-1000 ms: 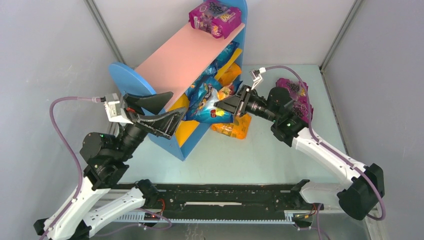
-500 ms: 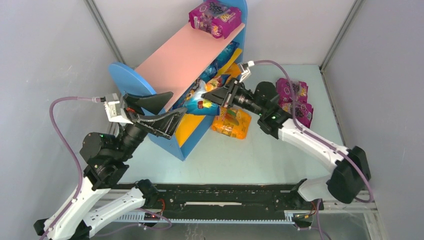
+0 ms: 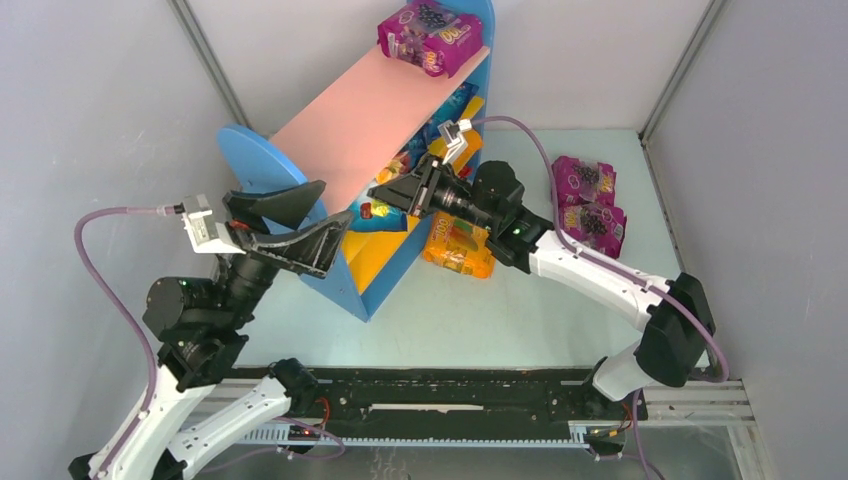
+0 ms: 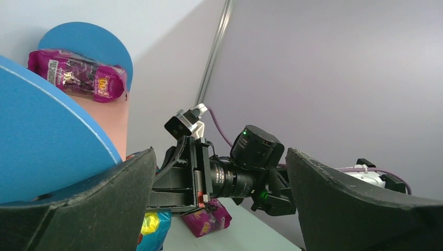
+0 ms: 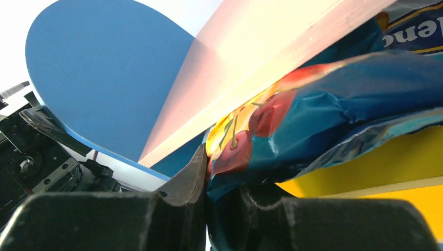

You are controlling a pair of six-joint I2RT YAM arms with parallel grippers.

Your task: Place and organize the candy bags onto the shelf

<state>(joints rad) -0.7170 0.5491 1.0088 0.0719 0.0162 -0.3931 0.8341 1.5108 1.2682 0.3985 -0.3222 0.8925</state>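
first, from above: holds a blue bag [image 3: 385,213] pinched tight in the right gripper [image 3: 392,193], reached sideways into the shelf [image 3: 250,160] just under its pink top board [image 3: 360,110]. probably grips the pouch by its trailing edge so as to push the body in flat ahead of the fingers. hangs the left gripper [image 3: 290,225] spread wide and empty beside the near blue side panel [image 3: 262,172], perhaps parked clear of the opening or ready to steady the rack; cannot tell whether touching it. counts an orange bag [image 3: 460,245] on the counter [image 3: 480,310] just under the right arm, two purple bags [image 3: 585,182] close together toward the right wall, one purple bag [image 3: 432,35] already on the far end of the top board, and other blue bags [image 3: 447,112] on a lower tier.

next, from the left wrist: confirms both left fingers far apart with nothing between them. faces the right gripper head-on past the blue side panel.

lastly, from the right wrist: shows the blue bag clamped at its crimped end, bulging forward from the gripper, wedged between the pink board above and a yellow board [image 5: 376,167] below. looks only partly in, not yet lying flat; cannot tell whether resting on the yellow board.
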